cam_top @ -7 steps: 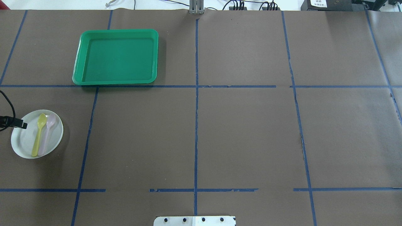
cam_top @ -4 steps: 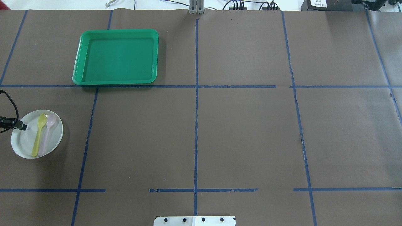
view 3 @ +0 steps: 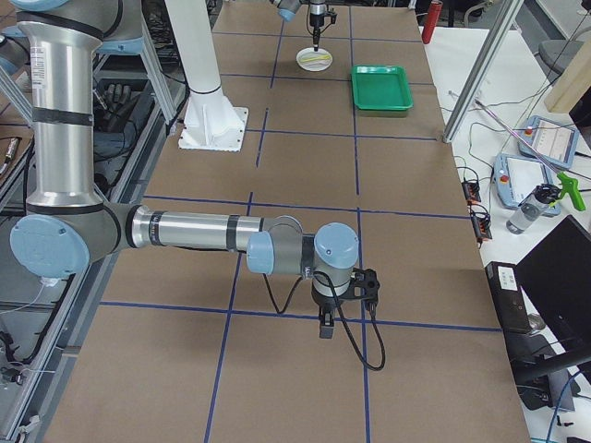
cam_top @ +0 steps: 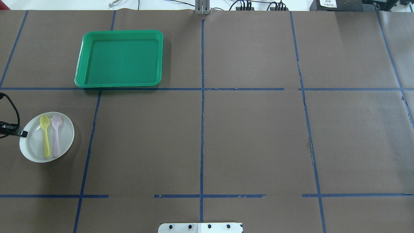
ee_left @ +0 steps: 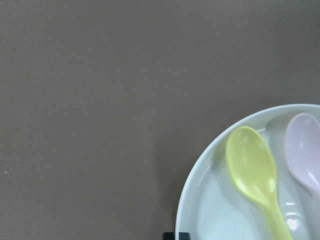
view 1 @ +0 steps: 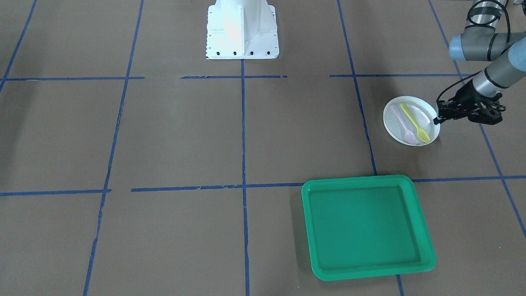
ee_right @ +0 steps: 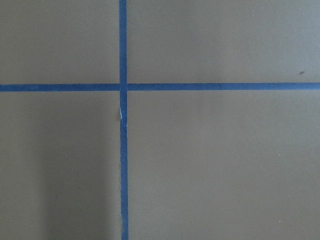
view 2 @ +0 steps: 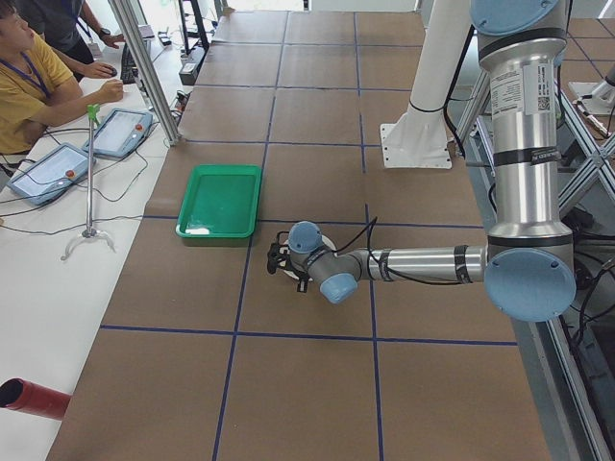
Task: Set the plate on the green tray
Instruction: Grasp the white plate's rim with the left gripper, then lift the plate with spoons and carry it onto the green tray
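Note:
The small white plate [cam_top: 66,137] lies at the table's left, with a yellow spoon [cam_top: 45,136] and a pink spoon [cam_top: 56,134] on it. It also shows in the front view [view 1: 390,125] and the left wrist view [ee_left: 210,210]. My left gripper [cam_top: 23,132] is low at the plate's left rim and looks shut on it; in the front view it [view 1: 438,119] meets the plate's edge. The green tray [cam_top: 123,58] sits further back and to the right, with nothing in it. My right gripper [view 3: 325,325] hangs low over bare table, and I cannot tell whether it is open.
The table is brown paper with a grid of blue tape lines [cam_top: 202,129]. The robot's white base [view 1: 242,31] stands at the near middle edge. Operators and tablets [view 2: 48,168] are beyond the far side, behind the tray.
The plate has slid a little to the right and turned, so the spoons now lie nearly straight. The left gripper has barely moved and now sits nearer the plate's rim.

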`<state>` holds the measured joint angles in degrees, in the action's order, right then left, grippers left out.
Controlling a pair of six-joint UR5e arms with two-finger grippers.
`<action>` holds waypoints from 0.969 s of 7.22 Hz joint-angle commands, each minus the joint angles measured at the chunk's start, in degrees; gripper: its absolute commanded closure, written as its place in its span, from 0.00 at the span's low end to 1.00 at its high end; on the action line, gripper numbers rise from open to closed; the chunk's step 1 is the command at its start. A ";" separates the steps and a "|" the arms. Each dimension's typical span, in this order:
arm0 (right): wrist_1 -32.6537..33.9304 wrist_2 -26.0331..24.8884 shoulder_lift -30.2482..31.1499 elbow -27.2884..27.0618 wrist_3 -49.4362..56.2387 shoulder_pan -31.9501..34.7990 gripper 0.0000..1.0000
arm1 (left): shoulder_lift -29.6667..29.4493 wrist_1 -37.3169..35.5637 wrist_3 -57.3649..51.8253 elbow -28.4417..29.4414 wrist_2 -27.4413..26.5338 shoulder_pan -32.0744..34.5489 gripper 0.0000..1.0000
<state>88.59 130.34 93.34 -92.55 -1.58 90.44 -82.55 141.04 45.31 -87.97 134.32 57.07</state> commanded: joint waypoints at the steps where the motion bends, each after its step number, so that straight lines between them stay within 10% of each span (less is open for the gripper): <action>1: 0.00 0.00 0.00 0.00 0.00 0.00 0.00 | -3.38 -0.33 0.13 -2.11 8.74 5.74 1.00; 4: 0.00 0.09 0.00 0.00 0.00 0.00 0.00 | -17.05 -0.95 3.36 2.94 10.00 7.00 1.00; 7: 0.09 0.00 0.00 0.00 0.00 0.00 0.00 | -36.40 -3.21 3.03 23.39 9.30 6.56 1.00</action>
<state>88.61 130.39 93.34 -92.55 -1.58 90.44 -111.28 139.40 48.58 -72.87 143.89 63.82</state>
